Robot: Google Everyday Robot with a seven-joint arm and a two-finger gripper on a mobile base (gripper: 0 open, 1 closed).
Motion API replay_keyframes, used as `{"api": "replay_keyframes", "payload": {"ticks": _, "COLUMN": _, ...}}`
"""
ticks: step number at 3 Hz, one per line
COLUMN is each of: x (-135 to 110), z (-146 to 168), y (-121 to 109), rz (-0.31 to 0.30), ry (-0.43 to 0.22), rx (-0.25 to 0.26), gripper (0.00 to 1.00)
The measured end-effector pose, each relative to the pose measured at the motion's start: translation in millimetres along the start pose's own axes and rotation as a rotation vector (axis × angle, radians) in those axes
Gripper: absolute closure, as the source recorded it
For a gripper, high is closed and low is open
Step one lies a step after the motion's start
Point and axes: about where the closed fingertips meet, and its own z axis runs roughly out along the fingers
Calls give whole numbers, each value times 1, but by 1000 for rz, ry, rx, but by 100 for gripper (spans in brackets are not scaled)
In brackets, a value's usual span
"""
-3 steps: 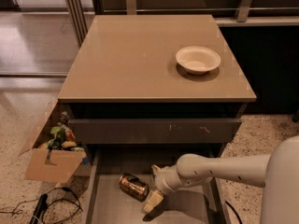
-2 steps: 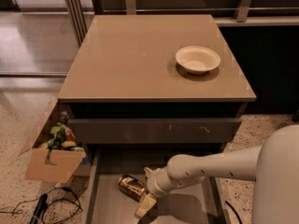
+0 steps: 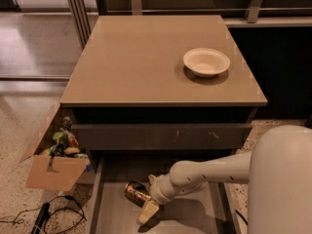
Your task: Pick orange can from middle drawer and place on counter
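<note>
The orange can [image 3: 135, 192] lies on its side on the floor of the open middle drawer [image 3: 114, 218], near the drawer's left-centre. My gripper [image 3: 148, 206] is down inside the drawer, right against the can's right end, on a white arm [image 3: 214, 172] that reaches in from the right. The tan counter [image 3: 141, 57] is the top of the dark grey cabinet above.
A cream bowl [image 3: 206, 61] sits on the counter's right front part. The scratched drawer front [image 3: 161, 136] overhangs the back of the open drawer. A cardboard box [image 3: 51, 172] of colourful items and black cables [image 3: 46, 214] lie on the floor to the left.
My arm has shifted a little left, with the gripper still right against the can's right end. The can has stayed in place.
</note>
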Motion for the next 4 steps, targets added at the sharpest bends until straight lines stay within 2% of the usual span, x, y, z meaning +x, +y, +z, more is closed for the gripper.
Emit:
{"api": "replay_keyframes", "payload": {"ticks": 1, "x": 0, "z": 0, "y": 0, "rz": 0, "ry": 0, "rx": 0, "gripper": 19}}
{"api": "replay_keyframes", "payload": {"ticks": 4, "x": 0, "z": 0, "y": 0, "rz": 0, "ry": 0, "rx": 0, "gripper": 88}}
